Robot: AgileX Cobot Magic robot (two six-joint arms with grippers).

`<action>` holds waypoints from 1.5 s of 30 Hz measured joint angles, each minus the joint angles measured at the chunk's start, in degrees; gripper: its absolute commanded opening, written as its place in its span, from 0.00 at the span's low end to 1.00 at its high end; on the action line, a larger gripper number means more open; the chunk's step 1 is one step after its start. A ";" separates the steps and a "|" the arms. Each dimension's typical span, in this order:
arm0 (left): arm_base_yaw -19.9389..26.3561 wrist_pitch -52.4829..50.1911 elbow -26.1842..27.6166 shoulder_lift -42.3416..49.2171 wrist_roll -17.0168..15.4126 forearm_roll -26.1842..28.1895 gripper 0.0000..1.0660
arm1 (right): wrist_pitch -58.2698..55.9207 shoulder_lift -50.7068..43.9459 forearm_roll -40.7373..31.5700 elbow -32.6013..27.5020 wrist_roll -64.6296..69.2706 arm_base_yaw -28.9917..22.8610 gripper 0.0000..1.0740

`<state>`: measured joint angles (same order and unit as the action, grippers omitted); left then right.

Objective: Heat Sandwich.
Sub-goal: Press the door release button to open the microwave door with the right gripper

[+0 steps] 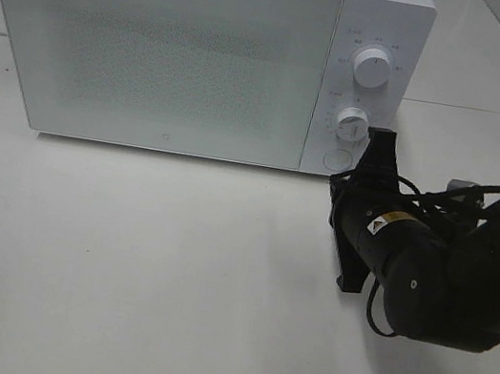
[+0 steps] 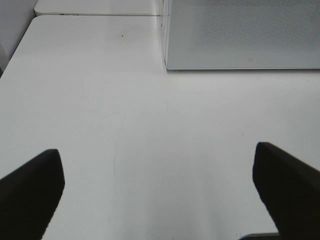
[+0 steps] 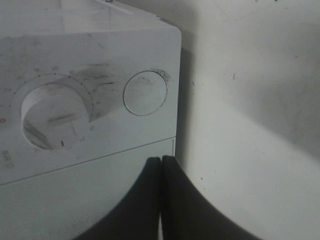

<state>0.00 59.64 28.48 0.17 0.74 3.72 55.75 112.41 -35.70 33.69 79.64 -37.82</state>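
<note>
Microwave (image 1: pixel 385 12), door (image 1: pixel 159 45) closed, contents unseen; right tool (image 1: pixel 380 140) nearby.

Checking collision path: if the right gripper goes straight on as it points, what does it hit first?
Most likely the microwave front, at the control panel beside the round button. The shut right gripper aims there. Depth is unclear, so the remaining gap cannot be judged.

The white tabletop (image 1: pixel 119 271) (faintly scratched) lies softly lit.

White box-shaped microwave (image 1: pixel 159 45) stands on the white worktop (image 1: pixel 119 271) at eleven o'clock; black right hand (image 1: pixel 382 136) at three o'clock, before its dial panel (image 1: pixel 392 38).
</note>
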 measured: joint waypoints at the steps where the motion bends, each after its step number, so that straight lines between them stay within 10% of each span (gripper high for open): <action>1: 0.00 0.00 0.00 0.00 0.00 0.00 0.91 | -0.40 0.23 0.29 0.57 -0.29 0.46 0.00; 45: 0.00 0.00 0.00 0.00 0.00 0.00 0.91 | -9.28 9.11 4.13 15.70 -4.93 8.77 0.00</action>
<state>0.00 59.64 28.48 0.17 0.74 3.72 46.47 121.52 -31.57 49.39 74.71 -29.05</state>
